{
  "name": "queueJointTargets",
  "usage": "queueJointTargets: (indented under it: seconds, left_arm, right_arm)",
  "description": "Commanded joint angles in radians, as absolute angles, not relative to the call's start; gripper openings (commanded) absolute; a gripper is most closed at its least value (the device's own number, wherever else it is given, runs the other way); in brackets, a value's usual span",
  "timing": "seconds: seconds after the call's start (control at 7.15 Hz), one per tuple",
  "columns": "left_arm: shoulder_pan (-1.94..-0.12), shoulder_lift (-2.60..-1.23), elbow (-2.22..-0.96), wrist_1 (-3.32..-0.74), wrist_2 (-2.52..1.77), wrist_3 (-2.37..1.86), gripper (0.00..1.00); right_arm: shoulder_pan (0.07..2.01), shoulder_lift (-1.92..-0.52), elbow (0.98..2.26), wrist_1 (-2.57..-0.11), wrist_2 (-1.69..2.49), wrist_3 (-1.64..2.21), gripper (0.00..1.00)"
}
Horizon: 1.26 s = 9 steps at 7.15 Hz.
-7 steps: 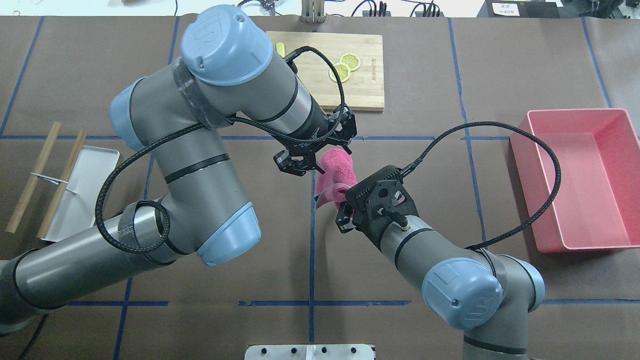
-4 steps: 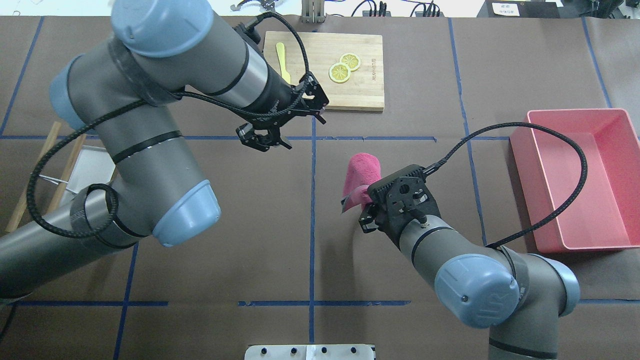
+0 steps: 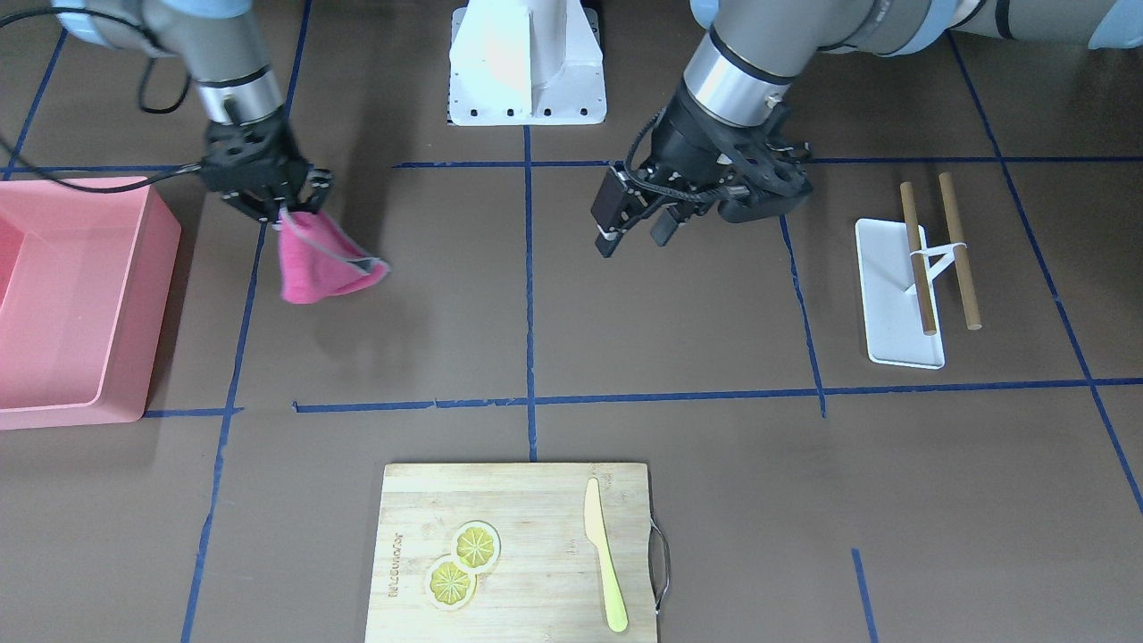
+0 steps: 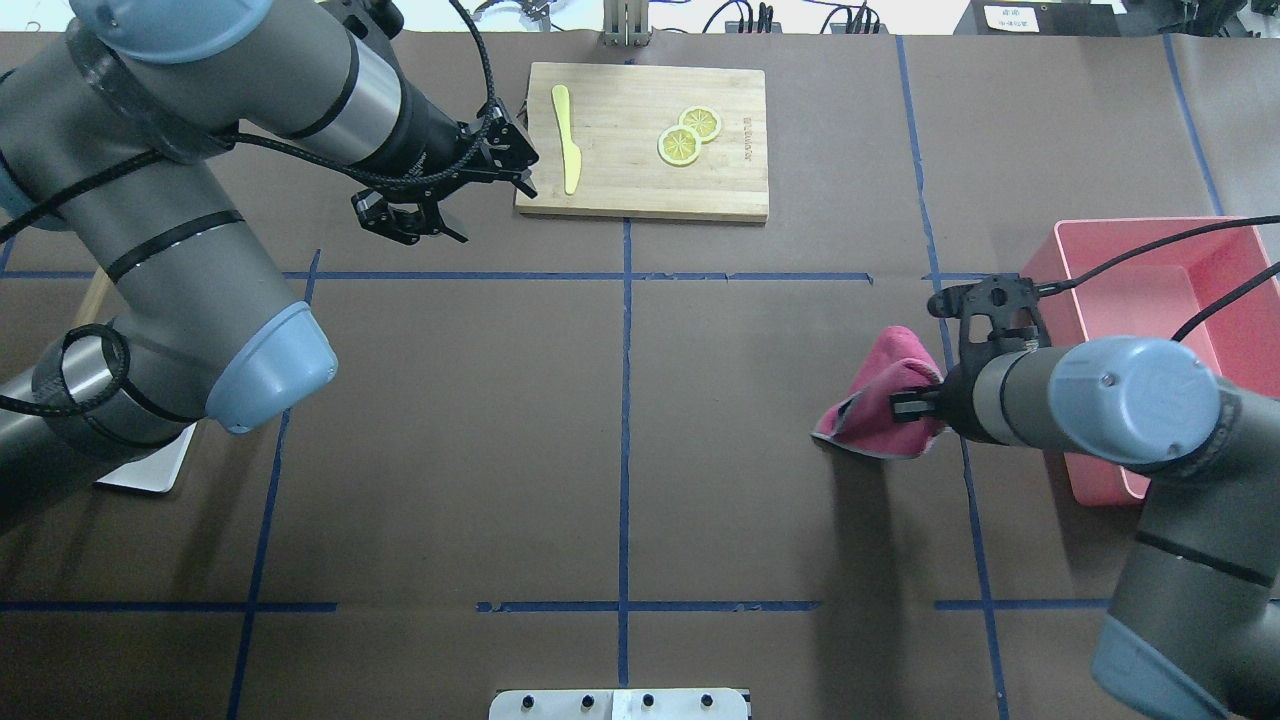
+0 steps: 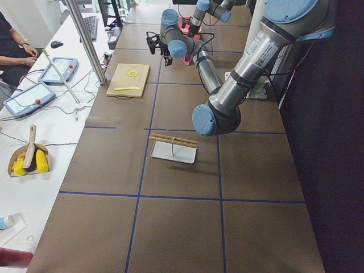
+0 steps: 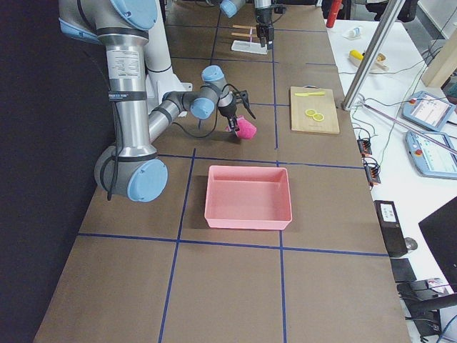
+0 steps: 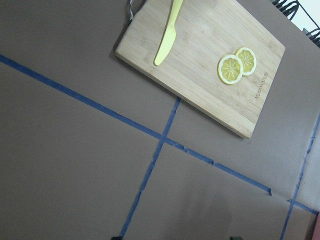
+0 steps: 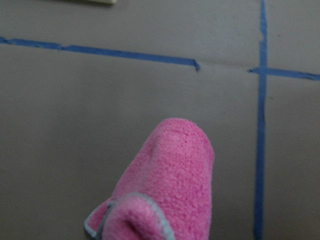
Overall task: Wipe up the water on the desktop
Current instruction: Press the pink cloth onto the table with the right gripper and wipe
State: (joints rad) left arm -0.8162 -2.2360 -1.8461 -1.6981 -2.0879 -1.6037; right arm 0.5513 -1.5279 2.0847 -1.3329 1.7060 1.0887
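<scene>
Desktop (image 4: 450,450) long axis left-right, right pincer (image 3: 290,212) clamping pink cloth (image 3: 317,261), left pincer (image 4: 495,213) open

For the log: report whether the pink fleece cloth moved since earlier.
Yes. The pink fleece cloth went right in the overhead view, from the central blue tape line toward the pink plastic bin.

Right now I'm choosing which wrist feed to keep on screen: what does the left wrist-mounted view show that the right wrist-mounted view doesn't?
Only the left wrist-mounted view: the yellow knife and two lemon slices lying on the bamboo cutting board.
Only the right wrist-mounted view: the pink cloth, close up.
Both: the brown desktop crossed by blue tape lines; a pale sliver at the right view's top edge may be the board. Neither shows visible water.
</scene>
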Motion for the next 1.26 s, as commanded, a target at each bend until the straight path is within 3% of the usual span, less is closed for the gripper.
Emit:
queueJointTargets:
  seconds: [0.0, 0.7, 0.98, 1.12]
  left_arm:
    - [-0.87, -2.195, -1.845, -1.697, -2.088, -1.528, 0.78]
    - [-1.02, -2.09, -1.848, -1.692, -2.098, -1.277, 0.78]
    - [-1.032, -2.025, -1.847, -1.694, -2.095, -1.176, 0.78]
    - [-1.066, -1.998, -1.847, -1.689, -2.097, -1.088, 0.79]
  right_arm:
    - [0.621, -1.562, 1.986, -1.338, 1.868, 1.065, 0.0]
    - [0.519, -1.051, 1.795, -1.592, 1.925, 1.254, 0.0]
    - [0.556, -1.038, 1.773, -1.6, 1.92, 1.307, 0.0]
    - [0.593, -1.139, 1.833, -1.597, 1.931, 1.278, 0.0]
